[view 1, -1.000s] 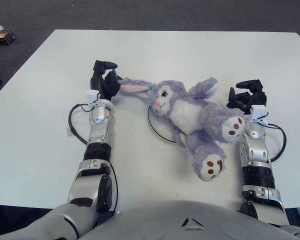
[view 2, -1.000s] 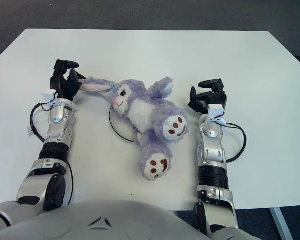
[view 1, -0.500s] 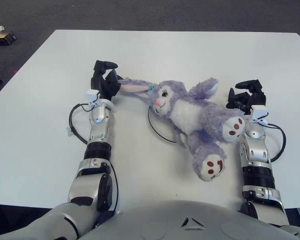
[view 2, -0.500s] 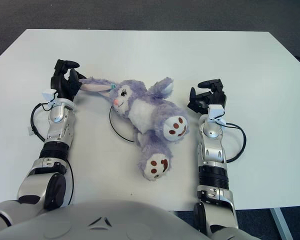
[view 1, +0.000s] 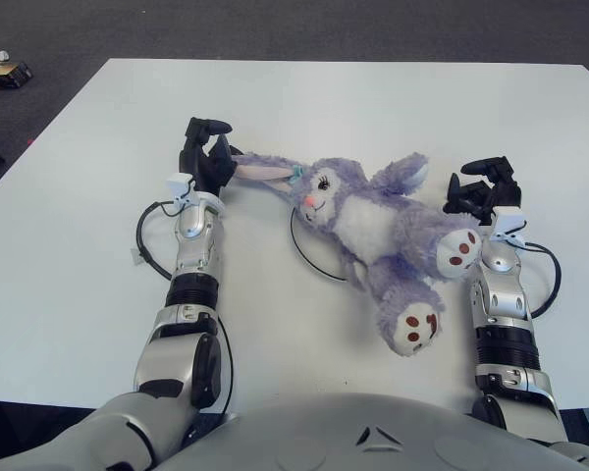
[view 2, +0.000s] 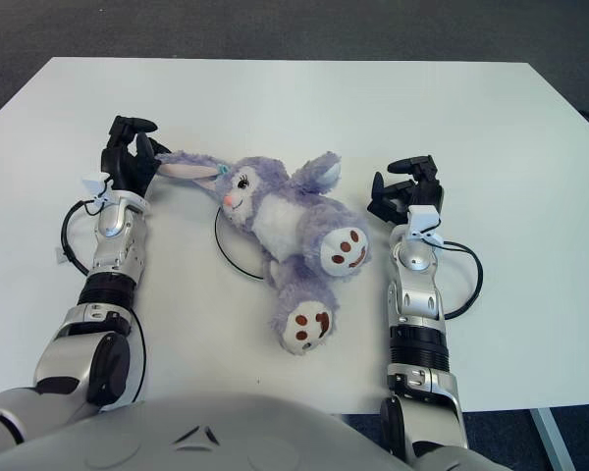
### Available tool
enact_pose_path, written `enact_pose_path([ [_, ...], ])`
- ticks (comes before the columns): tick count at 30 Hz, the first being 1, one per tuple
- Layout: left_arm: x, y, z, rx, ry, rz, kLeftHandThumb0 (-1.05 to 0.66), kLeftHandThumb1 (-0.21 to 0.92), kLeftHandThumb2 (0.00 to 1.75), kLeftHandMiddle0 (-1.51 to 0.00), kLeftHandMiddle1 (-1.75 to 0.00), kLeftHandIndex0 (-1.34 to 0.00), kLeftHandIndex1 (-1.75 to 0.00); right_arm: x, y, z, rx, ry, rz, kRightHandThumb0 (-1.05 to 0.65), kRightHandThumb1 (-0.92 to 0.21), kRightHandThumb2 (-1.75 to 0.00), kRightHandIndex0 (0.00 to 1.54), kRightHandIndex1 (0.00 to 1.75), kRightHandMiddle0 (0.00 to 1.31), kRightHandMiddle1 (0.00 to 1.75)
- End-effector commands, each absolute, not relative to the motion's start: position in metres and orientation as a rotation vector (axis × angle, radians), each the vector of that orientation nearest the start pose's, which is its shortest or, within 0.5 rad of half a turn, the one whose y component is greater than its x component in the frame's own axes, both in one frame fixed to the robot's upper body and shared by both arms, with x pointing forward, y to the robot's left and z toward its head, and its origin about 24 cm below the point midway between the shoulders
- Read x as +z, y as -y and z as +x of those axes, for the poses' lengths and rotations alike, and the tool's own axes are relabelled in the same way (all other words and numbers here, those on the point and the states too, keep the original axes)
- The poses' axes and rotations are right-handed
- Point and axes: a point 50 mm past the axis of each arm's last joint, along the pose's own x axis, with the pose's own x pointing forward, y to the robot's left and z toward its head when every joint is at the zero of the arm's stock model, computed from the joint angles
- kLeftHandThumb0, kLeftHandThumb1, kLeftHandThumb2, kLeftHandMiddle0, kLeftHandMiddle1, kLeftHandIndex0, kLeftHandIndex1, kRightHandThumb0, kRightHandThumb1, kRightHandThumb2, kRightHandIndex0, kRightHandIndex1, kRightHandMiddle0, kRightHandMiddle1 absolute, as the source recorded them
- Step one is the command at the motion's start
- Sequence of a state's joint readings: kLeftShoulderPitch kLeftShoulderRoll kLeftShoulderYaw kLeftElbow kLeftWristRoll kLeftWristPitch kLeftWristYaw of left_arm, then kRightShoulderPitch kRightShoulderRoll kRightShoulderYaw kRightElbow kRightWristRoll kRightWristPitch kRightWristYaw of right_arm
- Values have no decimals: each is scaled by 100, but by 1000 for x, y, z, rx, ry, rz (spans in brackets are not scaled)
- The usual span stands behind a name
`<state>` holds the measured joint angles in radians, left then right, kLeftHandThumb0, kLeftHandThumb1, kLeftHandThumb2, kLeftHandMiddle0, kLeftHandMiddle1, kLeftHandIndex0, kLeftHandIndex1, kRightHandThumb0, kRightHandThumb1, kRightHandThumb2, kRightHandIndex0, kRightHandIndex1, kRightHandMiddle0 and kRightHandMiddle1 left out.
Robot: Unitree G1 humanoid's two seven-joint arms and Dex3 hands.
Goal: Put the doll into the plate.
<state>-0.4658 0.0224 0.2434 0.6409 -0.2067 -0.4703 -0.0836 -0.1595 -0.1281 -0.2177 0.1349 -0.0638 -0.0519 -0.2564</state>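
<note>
A purple plush bunny doll (view 1: 373,226) lies on its back in the middle of the white table (view 1: 373,98), feet toward me. Under it shows the thin dark rim of a white plate (view 1: 309,259), an arc at its left side; the rest of the plate is hidden by the doll. My left hand (view 1: 208,152) is at the tip of the doll's long left ear, fingers nearly closed. My right hand (view 1: 483,186) hovers just right of the doll's raised foot (view 1: 458,249), fingers relaxed and holding nothing.
Black cable loops hang off both wrists, one by the left forearm (view 1: 142,245) and one by the right (view 1: 548,285). A small box (view 1: 5,71) sits on the dark floor beyond the table's far left corner.
</note>
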Motion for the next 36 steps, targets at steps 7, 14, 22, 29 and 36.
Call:
enact_pose_path([
  [7, 44, -179, 320, 111, 227, -242, -36, 80, 67, -77, -175, -27, -175, 58, 228, 273, -438, 76, -144, -1, -38, -118, 65, 158, 39, 170],
  [14, 44, -179, 320, 111, 224, -239, -36, 80, 68, -77, -175, -28, -175, 59, 227, 273, -436, 74, -144, -1, -38, -118, 64, 158, 39, 170],
  [22, 43, -179, 320, 109, 220, -225, -36, 79, 68, -77, -175, -28, -175, 59, 226, 273, -434, 74, -144, -1, -38, -118, 64, 158, 39, 170],
  [29, 43, -178, 319, 107, 218, -190, -36, 79, 69, -77, -175, -28, -175, 58, 226, 274, -432, 74, -146, -1, -38, -118, 64, 159, 39, 170],
  [36, 43, -177, 318, 100, 218, -156, -36, 79, 69, -78, -175, -28, -175, 58, 225, 274, -428, 73, -148, -1, -38, -118, 63, 159, 39, 169],
])
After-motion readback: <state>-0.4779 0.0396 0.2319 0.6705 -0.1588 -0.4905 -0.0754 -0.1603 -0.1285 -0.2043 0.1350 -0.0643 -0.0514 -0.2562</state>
